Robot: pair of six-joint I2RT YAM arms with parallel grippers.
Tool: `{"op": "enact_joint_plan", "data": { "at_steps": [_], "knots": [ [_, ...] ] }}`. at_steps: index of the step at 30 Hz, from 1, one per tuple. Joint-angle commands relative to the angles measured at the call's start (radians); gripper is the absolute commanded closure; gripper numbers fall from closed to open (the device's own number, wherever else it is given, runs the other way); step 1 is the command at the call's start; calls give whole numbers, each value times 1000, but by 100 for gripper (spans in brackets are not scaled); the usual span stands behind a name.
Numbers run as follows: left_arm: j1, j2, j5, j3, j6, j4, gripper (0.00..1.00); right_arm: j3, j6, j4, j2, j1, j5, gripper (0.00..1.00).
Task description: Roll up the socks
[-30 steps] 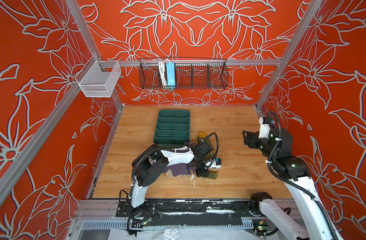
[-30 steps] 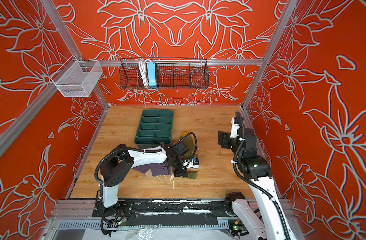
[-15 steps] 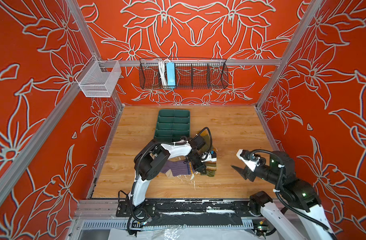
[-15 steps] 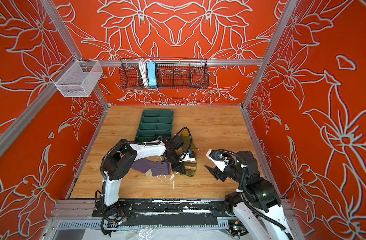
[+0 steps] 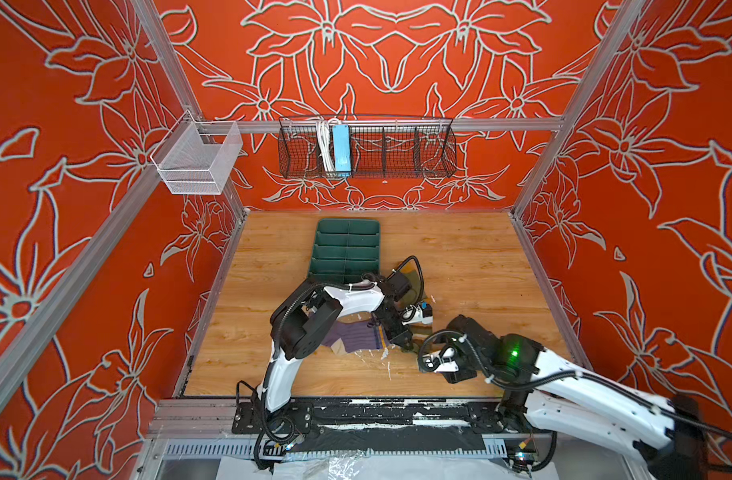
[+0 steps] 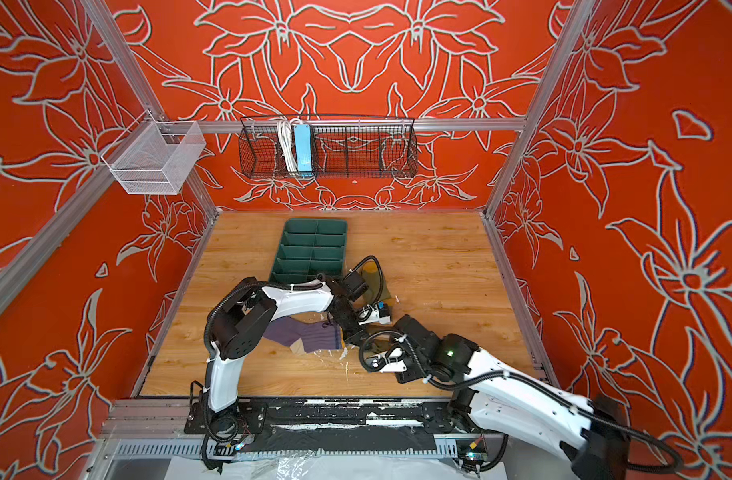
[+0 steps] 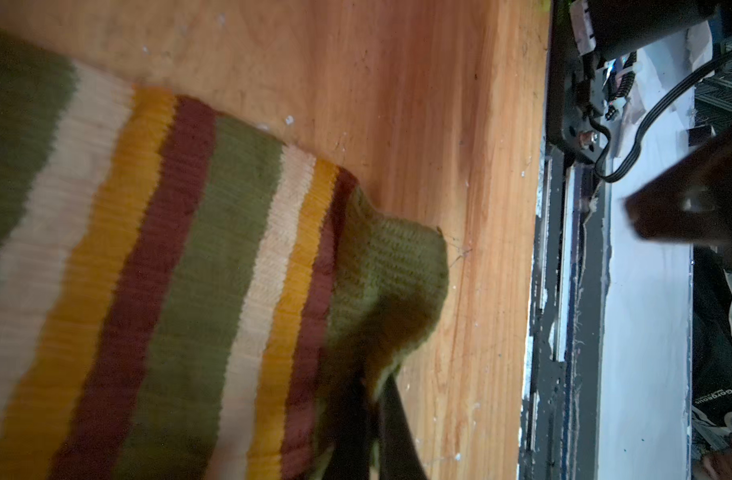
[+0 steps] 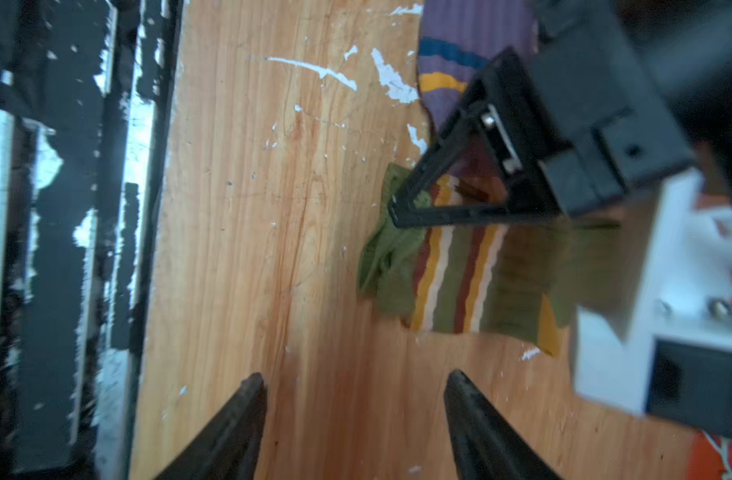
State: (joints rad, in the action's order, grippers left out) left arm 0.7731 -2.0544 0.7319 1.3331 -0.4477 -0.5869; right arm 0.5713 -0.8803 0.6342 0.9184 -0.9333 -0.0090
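The right arm, upright and well to the right of the tray [image 5: 347, 249] a second earlier, had swung down and forward to lie low over the table [image 5: 472, 266], in front of the tray and to its right. Its right gripper [image 8: 353, 378] now pointed at the green sock [image 8: 451, 286], near the cuff but not touching it; the jaws stood well apart with only bare wood between them.

The left gripper [image 8: 396, 211] had barely shifted in that time; it stayed clamped shut on the plain olive rim of the green sock's cuff, the fabric bunched into a small peak at the tips, as both wrist views showed.

The green sock lay just in front of the tray's near right corner, running away from the tray to the pinched striped cuff. The purple sock [image 5: 356, 337] lay flat in front of the tray, its navy-and-yellow cuff just beside the green one, partly under the left arm.

Neither sock was rolled. The second arm's arrival suggested the work was passing from a one-handed hold to a two-handed grip on the cuff, the likely start of the roll.

The left arm reached out with its elbow bent in front of the tray's left edge, forearm crossing over the purple sock, wrist tipped down; the right arm stretched nearly flat, forearm low.
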Motion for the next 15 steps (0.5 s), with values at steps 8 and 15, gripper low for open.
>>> {"op": "enact_joint_plan", "data": {
  "at_steps": [8,15],
  "knots": [
    [-8,-16,43,-3,-2,-7,100,-52,-97,-305,208,-33,106,34],
    [-8,-15,49,-3,-1,-5,100,-129,-133,-389,224,-34,139,30]
  ]
}}
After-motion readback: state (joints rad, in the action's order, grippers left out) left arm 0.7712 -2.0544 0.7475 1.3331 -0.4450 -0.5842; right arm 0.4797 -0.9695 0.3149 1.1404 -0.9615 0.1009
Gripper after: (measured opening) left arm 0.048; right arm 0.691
